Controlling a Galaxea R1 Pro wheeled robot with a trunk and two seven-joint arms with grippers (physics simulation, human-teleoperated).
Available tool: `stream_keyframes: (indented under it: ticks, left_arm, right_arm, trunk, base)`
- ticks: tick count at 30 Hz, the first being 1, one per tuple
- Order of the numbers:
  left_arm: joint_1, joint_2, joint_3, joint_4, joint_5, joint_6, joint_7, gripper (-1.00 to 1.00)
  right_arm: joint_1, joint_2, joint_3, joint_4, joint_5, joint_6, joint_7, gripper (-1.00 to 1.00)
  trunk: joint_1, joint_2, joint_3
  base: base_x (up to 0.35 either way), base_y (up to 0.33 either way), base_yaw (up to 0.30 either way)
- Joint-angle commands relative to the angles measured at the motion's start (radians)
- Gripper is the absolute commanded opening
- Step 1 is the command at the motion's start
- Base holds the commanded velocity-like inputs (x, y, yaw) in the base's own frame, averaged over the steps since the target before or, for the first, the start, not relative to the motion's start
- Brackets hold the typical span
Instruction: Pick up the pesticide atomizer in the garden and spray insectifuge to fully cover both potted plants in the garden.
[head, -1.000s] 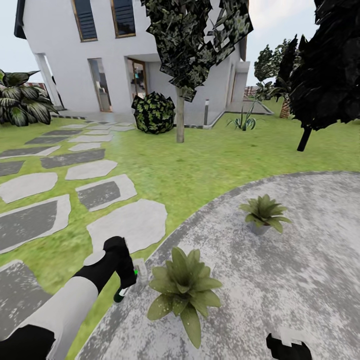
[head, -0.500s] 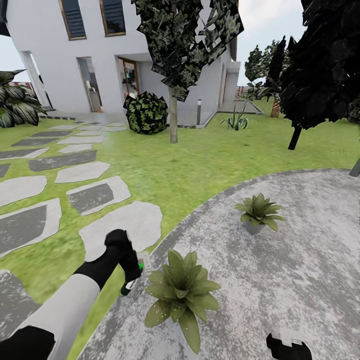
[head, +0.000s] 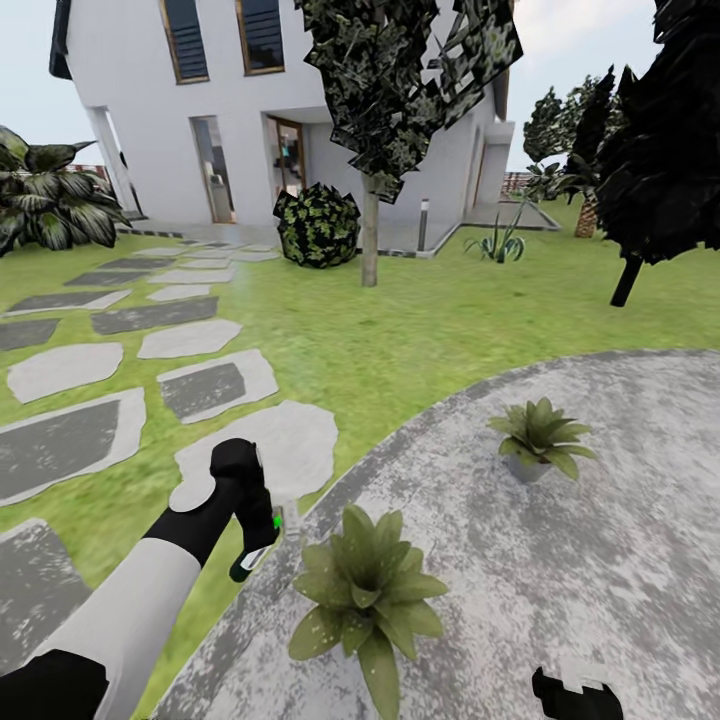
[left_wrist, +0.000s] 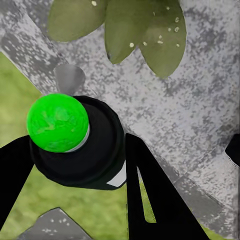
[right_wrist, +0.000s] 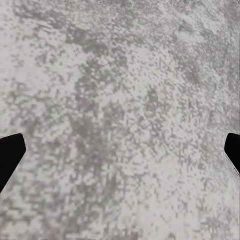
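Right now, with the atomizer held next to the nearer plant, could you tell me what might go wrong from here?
1. The left gripper holds the pesticide atomizer at one side of the nearer potted plant, so leaves on the opposite side may get no spray.
2. The farther potted plant sits well across the patio; spraying from here would probably miss it.
3. The arm is close to the leaves and could brush them or tip the pot.

Flat, even daylight everywhere, pretty bright, no obvious sun direction and basically no cast shadows on the lawn or the patio. The trees render almost pure black. Head view bends at the edges, house leaning. Wrist views look soft and pixelated, grainy paving texture.
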Motion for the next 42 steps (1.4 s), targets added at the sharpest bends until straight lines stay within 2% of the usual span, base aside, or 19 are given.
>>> stream_keyframes:
  ticks: [1,9,23,38,42]
  left_arm:
    - [-0.001,-0.002,-0.002,-0.001,-0.005,0.011,-0.007,-1.0]
    - [0.0,-0.01,-0.004,-0.002,-0.005,0.011,-0.007,-1.0]
    - [0.003,-0.01,-0.003,-0.002,-0.005,0.011,-0.007,-1.0]
    - [0.012,-0.007,-0.003,-0.002,-0.007,0.011,-0.006,-1.0]
    - [0.015,0.001,-0.006,0.006,-0.006,0.008,-0.011,-1.0]
  right_arm:
    - [-0.001,0.0,-0.008,0.001,0.01,-0.003,-0.002,1.0]
    - [-0.001,-0.005,-0.01,0.001,0.012,-0.003,-0.002,1.0]
    - [-0.001,-0.003,-0.01,0.001,0.012,-0.003,-0.002,1.0]
    - [-0.001,-0.002,-0.009,0.001,0.011,-0.003,-0.002,1.0]
    - [-0.001,-0.002,-0.009,0.001,0.011,-0.003,-0.002,1.0]
  trunk:
    - [0.0,0.0,-0.001]
    - [0.0,0.0,-0.001]
    - [0.0,0.0,-0.001]
    - [0.0,0.0,-0.001]
    - [0.0,0.0,-0.001]
  base:
    - [0.15,-0.249,0.277]
    - [0.05,-0.269,0.085]
    - [0.112,-0.265,0.014]
    - [-0.054,-0.276,0.269]
    - [0.08,-0.243,0.276]
